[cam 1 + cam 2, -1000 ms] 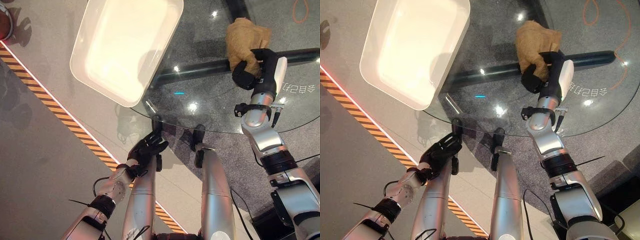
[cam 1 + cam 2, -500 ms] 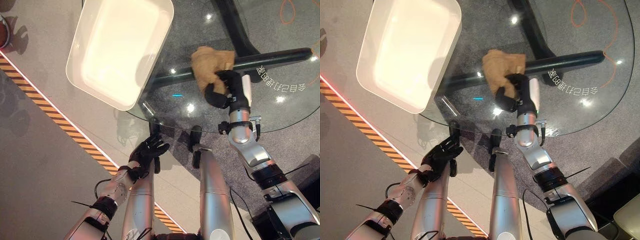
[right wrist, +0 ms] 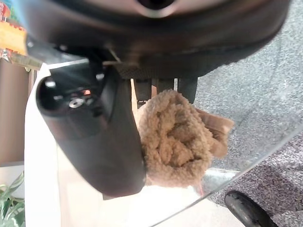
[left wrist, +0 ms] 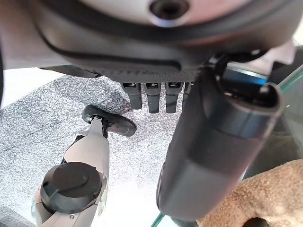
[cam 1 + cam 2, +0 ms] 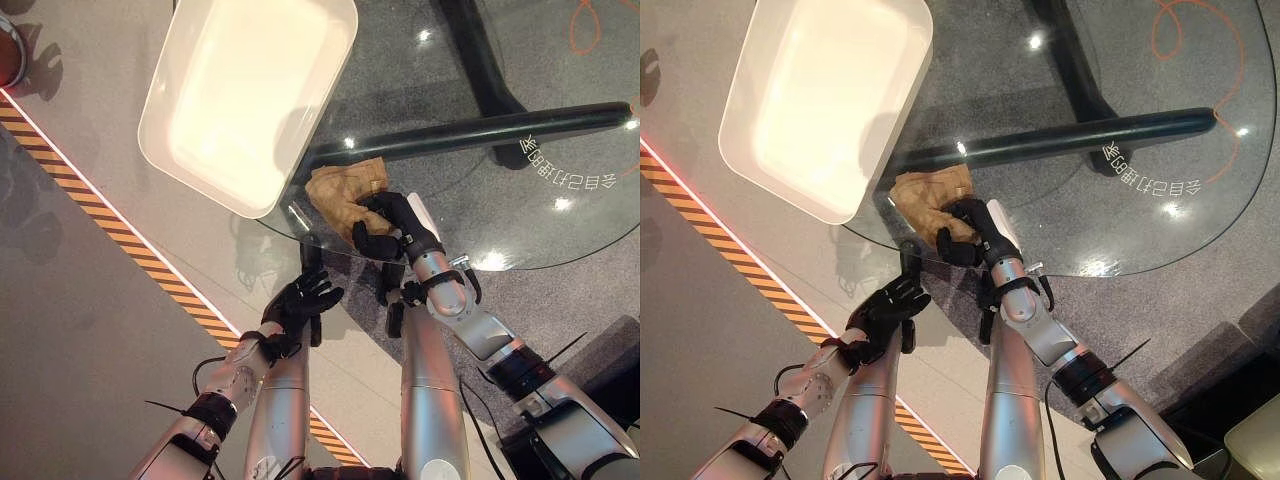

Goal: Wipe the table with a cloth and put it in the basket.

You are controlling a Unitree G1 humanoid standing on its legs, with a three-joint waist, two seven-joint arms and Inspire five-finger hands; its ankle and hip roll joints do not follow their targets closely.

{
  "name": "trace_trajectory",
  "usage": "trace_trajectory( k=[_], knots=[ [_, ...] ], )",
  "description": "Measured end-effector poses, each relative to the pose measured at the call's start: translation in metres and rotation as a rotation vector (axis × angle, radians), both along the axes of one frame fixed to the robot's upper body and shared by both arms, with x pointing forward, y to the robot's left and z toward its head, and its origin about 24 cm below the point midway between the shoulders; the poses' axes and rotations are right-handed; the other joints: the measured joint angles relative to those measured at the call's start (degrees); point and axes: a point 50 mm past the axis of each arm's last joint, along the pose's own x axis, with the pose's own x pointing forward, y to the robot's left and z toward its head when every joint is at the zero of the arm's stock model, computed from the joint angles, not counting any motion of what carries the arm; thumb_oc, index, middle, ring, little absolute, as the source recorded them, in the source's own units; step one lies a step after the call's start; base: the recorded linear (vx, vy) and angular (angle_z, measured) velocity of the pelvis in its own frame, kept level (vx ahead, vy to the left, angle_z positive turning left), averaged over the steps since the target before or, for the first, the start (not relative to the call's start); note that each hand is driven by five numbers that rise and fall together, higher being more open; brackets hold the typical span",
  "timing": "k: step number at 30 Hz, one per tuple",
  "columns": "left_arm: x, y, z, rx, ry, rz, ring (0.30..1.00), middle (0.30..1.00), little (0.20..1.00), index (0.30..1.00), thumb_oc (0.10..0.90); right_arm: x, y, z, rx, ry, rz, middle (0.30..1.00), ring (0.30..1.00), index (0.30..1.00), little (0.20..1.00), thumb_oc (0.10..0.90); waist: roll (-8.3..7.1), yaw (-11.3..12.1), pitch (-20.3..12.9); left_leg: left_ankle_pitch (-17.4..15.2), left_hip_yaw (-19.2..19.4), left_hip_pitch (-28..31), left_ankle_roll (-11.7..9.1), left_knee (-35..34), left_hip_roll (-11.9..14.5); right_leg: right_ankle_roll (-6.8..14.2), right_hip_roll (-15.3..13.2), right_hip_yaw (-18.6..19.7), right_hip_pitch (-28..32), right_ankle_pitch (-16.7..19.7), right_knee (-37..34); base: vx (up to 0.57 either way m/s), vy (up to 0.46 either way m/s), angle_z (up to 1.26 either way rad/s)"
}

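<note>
A tan fluffy cloth (image 5: 338, 198) lies bunched on the round glass table (image 5: 560, 150) close to its near edge. My right hand (image 5: 392, 228) is shut on the cloth (image 3: 177, 137), with fingers and thumb curled round it. A large white basket (image 5: 245, 95) sits on the table's left part, a short way from the cloth and overhanging the rim. My left hand (image 5: 300, 300) hangs beside the table edge with its fingers spread open and empty; its wrist view catches a corner of the cloth (image 4: 265, 198) past the thumb.
Through the glass I see the table's dark crossed base tubes (image 5: 480, 125) and grey carpet. An orange and black striped line (image 5: 120, 225) runs across the floor at the left. An orange looping line is printed on the glass at the far right.
My right hand has dragged the cloth across the glass from the far right toward the near edge, ending beside the basket. The left hand stayed where it was.
</note>
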Motion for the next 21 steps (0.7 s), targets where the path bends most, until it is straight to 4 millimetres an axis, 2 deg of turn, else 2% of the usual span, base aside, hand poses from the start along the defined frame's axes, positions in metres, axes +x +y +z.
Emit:
trace_trajectory(
  k=[10, 13, 15, 21],
  knots=[
    [-0.002, 0.001, -0.004, -0.009, 0.029, 0.016, 0.9, 0.9, 0.9, 0.9, 0.8, -0.005, -0.012, -0.009, 0.124, 0.023, -0.093, 0.3, 0.3, 0.3, 0.2, 0.1, -0.05, -0.04, 0.03, 0.03, -0.38, 2.09, -0.01, 0.15, -0.08, -0.13, -0.11, -0.08, 2.41, -0.05, -0.02, 0.0, -0.001, 0.01],
    [-0.006, 0.004, -0.009, -0.045, 0.049, 0.033, 0.9, 0.9, 0.9, 0.9, 0.8, -0.007, -0.019, -0.012, 0.151, 0.026, -0.129, 0.3, 0.3, 0.3, 0.2, 0.1, -0.08, -0.2, 0.02, -0.01, -0.36, 3.68, 0.06, -0.07, -0.03, -0.12, -0.01, -0.19, 4.03, 0.06, -0.83, -0.08, -0.013, -0.01],
    [-0.01, 0.008, -0.012, -0.072, 0.054, 0.049, 0.9, 0.9, 0.9, 0.9, 0.8, -0.008, -0.023, -0.013, 0.164, 0.026, -0.147, 0.3, 0.3, 0.3, 0.2, 0.1, -0.22, -0.4, 0.01, -0.5, -0.23, 4.23, 0.84, 0.02, -0.02, -0.07, 0.03, -0.2, 4.72, -0.08, -1.17, -0.03, -0.013, -0.03],
    [-0.016, 0.013, -0.016, -0.102, 0.079, 0.027, 0.9, 0.9, 0.9, 0.9, 0.8, -0.013, -0.029, -0.013, 0.191, 0.019, -0.169, 0.3, 0.3, 0.3, 0.2, 0.1, -0.33, -1.17, 0.06, -0.28, -0.17, 6.51, 0.61, -0.69, -0.14, 0.25, -0.03, -0.08, 7.23, 0.24, -2.04, -0.03, -0.018, 0.0]
  ],
)
